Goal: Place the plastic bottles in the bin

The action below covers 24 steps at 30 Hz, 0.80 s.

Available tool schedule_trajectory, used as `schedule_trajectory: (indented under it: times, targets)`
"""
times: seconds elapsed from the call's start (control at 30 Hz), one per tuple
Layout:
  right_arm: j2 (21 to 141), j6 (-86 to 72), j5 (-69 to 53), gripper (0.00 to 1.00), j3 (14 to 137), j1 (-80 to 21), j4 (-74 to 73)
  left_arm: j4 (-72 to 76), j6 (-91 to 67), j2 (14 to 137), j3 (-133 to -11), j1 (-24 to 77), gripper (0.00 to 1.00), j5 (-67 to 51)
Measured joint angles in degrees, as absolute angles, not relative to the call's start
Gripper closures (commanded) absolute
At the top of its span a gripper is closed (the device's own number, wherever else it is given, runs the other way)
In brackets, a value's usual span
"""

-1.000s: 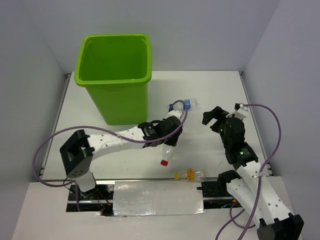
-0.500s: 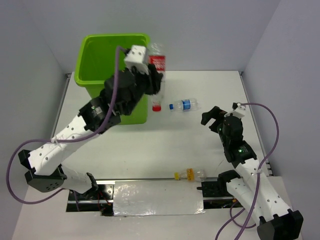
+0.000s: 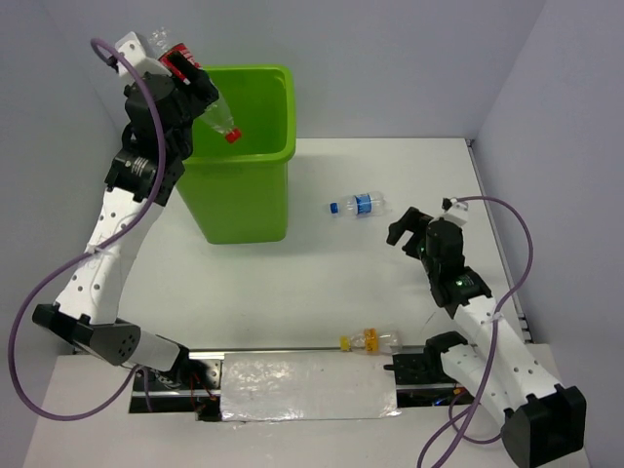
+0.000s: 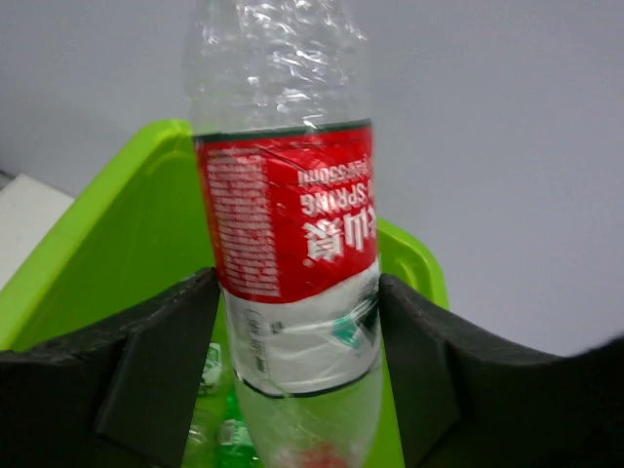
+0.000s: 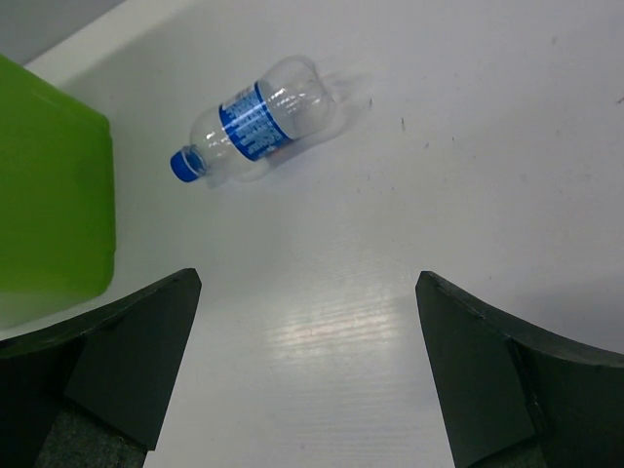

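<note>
From above: a red-labelled clear plastic bottle (image 3: 216,115) is held cap-down over the tall lime-green plastic bin (image 3: 244,195) at the counter's (image 3: 292,278) far-left corner. Left wrist: the bottle (image 4: 292,234) is pinched by the left hand (image 4: 297,283). Right wrist: the right hand (image 5: 307,292) is spread above the counter.

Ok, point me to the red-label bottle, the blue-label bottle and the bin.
red-label bottle (image 4: 292,214): left wrist view, on its red label.
blue-label bottle (image 5: 252,115): right wrist view, on its blue label.
bin (image 3: 242,200): top external view, on its front wall.
</note>
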<state>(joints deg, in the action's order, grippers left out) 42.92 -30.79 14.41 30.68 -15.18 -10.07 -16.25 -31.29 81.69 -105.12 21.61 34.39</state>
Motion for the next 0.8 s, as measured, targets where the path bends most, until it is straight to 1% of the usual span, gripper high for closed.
schedule_trajectory:
  times: [0.03,0.23,0.4,0.67,0.8]
  targets:
    - [43.72,-30.55,14.31,0.00,30.68,-15.18,-10.07,-16.67,-32.62,82.06,-105.01,20.23,0.01,34.11]
    - [46.54,-28.42,13.10,0.00,30.70,-15.16,-9.82,-17.17,-37.60,82.39,-101.49,17.30,0.01,31.44]
    - [48.16,-25.61,10.98,0.00,30.76,-15.16,-9.08,-18.20,-37.69,82.32,-100.29,16.82,0.01,28.58]
    - [50.24,-17.65,4.97,0.00,31.88,-15.11,-5.78,-21.98,-34.92,82.35,-104.81,16.69,0.01,19.68]
    - [52.86,-11.20,0.78,0.00,33.32,-15.11,-3.88,-25.56,-32.29,83.68,-109.78,16.69,0.01,14.00]
